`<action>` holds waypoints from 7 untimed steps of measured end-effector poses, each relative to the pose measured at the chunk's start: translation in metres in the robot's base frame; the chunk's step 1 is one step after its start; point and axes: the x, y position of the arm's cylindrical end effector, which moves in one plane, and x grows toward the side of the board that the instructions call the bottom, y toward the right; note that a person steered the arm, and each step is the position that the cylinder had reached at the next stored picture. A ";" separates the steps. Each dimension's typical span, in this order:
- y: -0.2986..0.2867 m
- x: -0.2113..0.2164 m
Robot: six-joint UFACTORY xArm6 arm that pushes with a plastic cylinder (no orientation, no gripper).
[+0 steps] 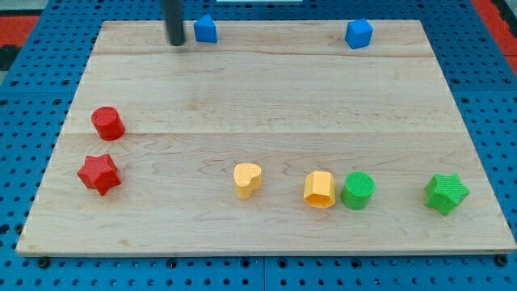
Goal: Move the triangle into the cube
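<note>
A blue triangle block (207,29) lies at the top edge of the wooden board, left of centre. A blue cube (359,34) lies at the top edge further to the view's right, well apart from the triangle. My tip (175,43) touches the board just to the left of the blue triangle, a small gap between them.
A red cylinder (107,123) and a red star (98,174) lie at the left. A yellow heart (247,179), a yellow hexagon (319,189), a green cylinder (358,190) and a green star (446,193) lie in a row near the bottom. The wooden board (266,105) sits on a blue pegboard.
</note>
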 end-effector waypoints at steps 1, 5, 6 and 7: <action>-0.003 -0.044; 0.173 0.024; 0.202 -0.030; 0.299 -0.020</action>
